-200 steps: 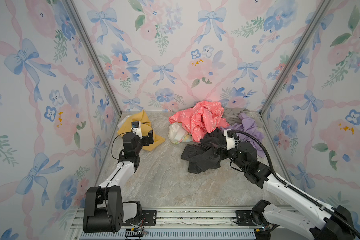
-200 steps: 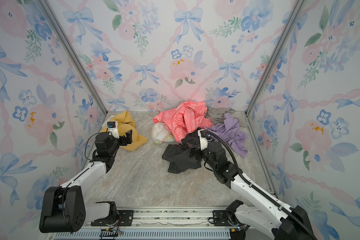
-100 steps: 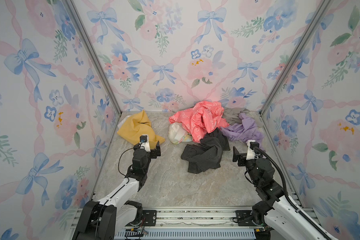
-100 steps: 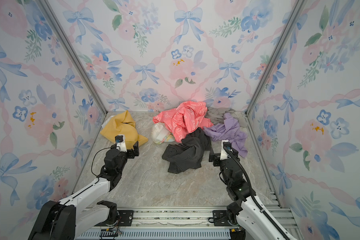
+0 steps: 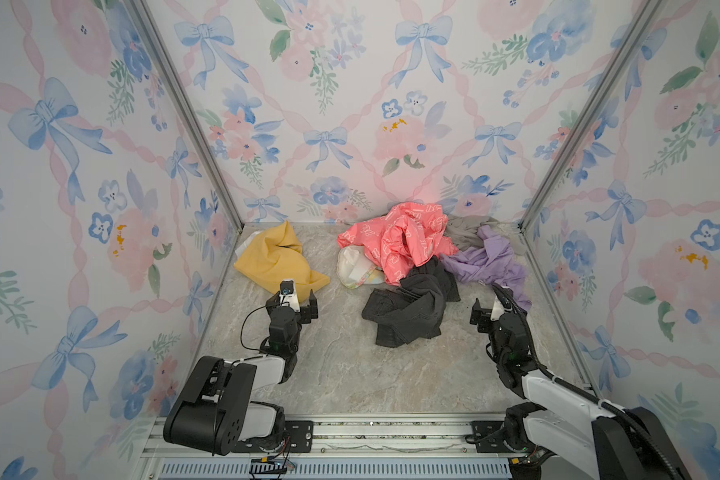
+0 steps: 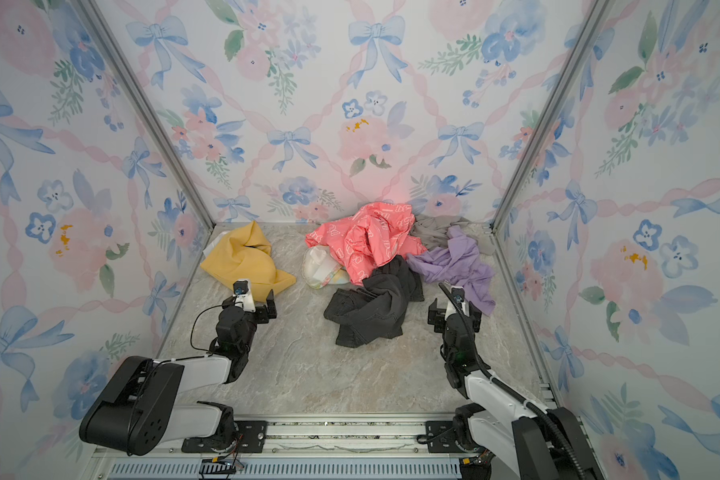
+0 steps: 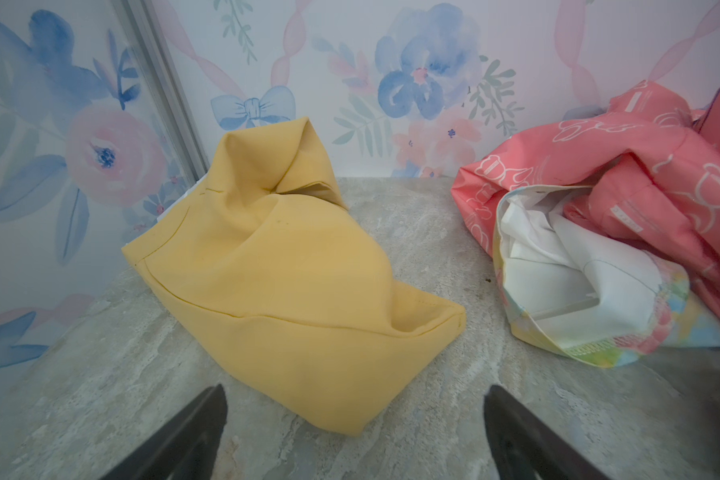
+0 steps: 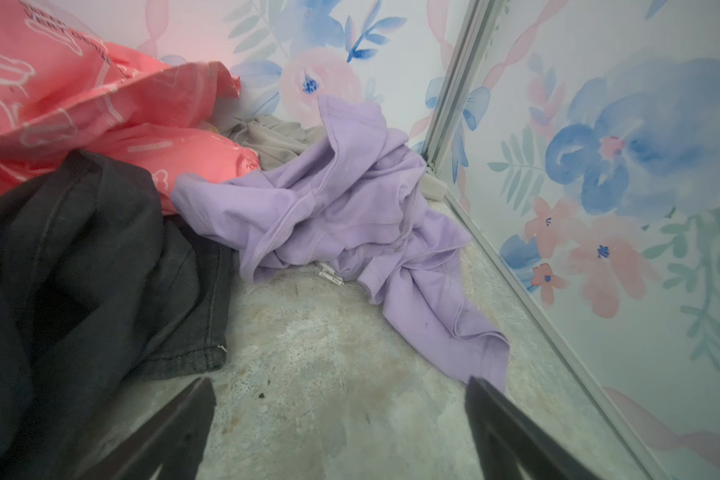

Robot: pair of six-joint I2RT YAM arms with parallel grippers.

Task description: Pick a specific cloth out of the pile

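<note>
The grey marbled bench (image 5: 350, 374) fills the floor of the booth, with flowered walls (image 5: 350, 104) on three sides. The pile (image 5: 416, 266) takes up its far right part. On top, towards the far middle, is a pink garment (image 5: 395, 241) with white print. In front of it a black garment (image 5: 408, 307) spreads nearest to the middle of the bench. A purple garment (image 5: 491, 262) trails along the right wall, touching both the pink and the black one. A grey piece (image 5: 464, 230) lies behind it in the far right corner. A pastel piece (image 5: 356, 268) with white inside sits at the left foot of the pink garment.

The cloth (image 5: 273, 259) – plain mustard yellow – lies crumpled on its own at the far left, close to the far left corner, and a strip of bare bench separates it from the pile. A whitish edge shows where it meets the left wall.

The left gripper (image 5: 292, 304) sits just at the near edge of the cloth. Its fingers (image 7: 200, 424) are spread wide and hold nothing; the wrist view shows the cloth's near corner between them, unpinched. The right gripper (image 6: 454, 312) is near the right wall, by the near tip of the purple garment – its fingers (image 8: 499, 419) also stand wide apart over bare bench, empty.
</note>
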